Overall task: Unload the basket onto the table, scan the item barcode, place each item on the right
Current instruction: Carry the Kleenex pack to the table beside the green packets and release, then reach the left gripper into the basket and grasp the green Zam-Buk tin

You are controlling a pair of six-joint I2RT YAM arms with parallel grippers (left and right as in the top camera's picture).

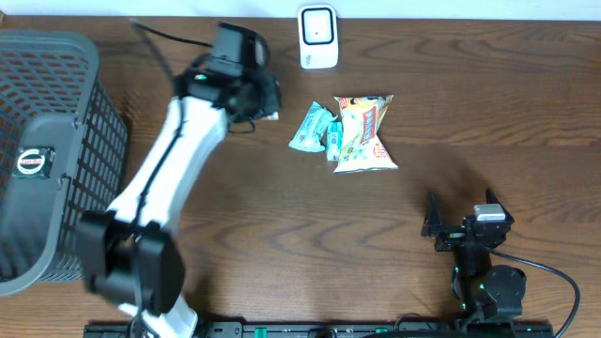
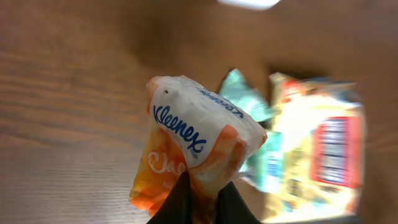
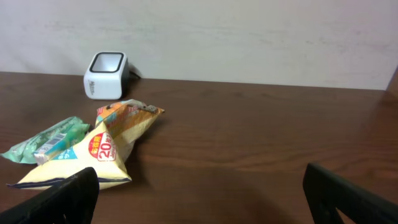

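My left gripper [image 2: 204,186] is shut on a Kleenex tissue pack [image 2: 196,140], white and orange, and holds it above the table. From overhead, the left gripper [image 1: 266,98] hangs left of the teal packet and below-left of the white barcode scanner [image 1: 318,38]. The scanner [image 3: 106,66] stands at the table's far edge by the wall. My right gripper [image 3: 199,178] rests open near the front right [image 1: 460,214], with nothing between its fingers.
A yellow snack bag [image 1: 364,133] and a teal packet [image 1: 312,128] lie side by side below the scanner, both also in the right wrist view: snack bag [image 3: 112,146], teal packet [image 3: 46,140]. A grey mesh basket [image 1: 56,94] fills the left side.
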